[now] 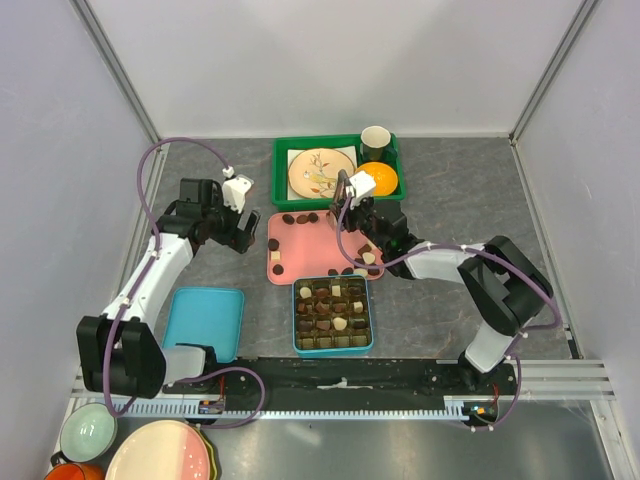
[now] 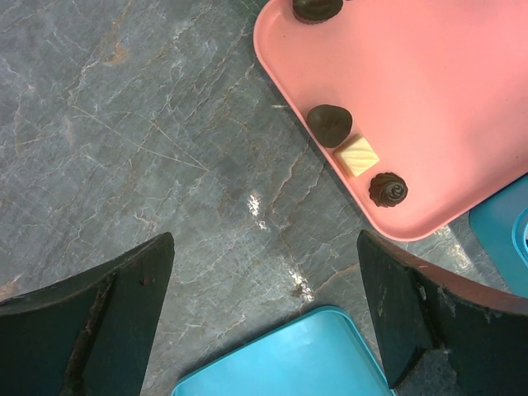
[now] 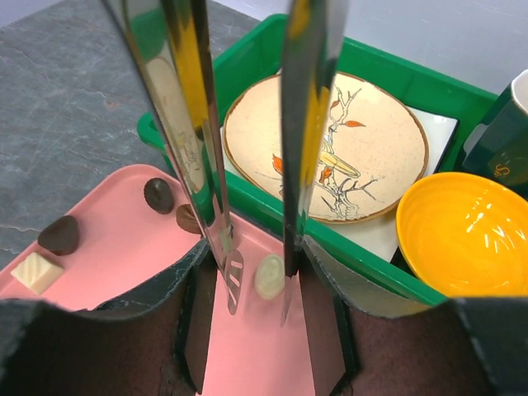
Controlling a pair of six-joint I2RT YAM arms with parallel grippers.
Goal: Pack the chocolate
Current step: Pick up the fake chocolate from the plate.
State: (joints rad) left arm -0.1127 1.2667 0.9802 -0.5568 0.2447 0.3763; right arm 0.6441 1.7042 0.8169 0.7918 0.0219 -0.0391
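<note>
Between tongs [image 3: 188, 124], possibly white chocolate [image 3: 268, 276]

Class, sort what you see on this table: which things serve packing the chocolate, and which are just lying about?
For the job: chocolates, pink tray, box, lid, tweezers.

Lying about: green bin, plate, cup, orange bowl, stacked dishes.

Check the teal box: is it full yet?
Not full. The teal box holds chocolates in its far rows; the nearest row's cells look empty.
</note>
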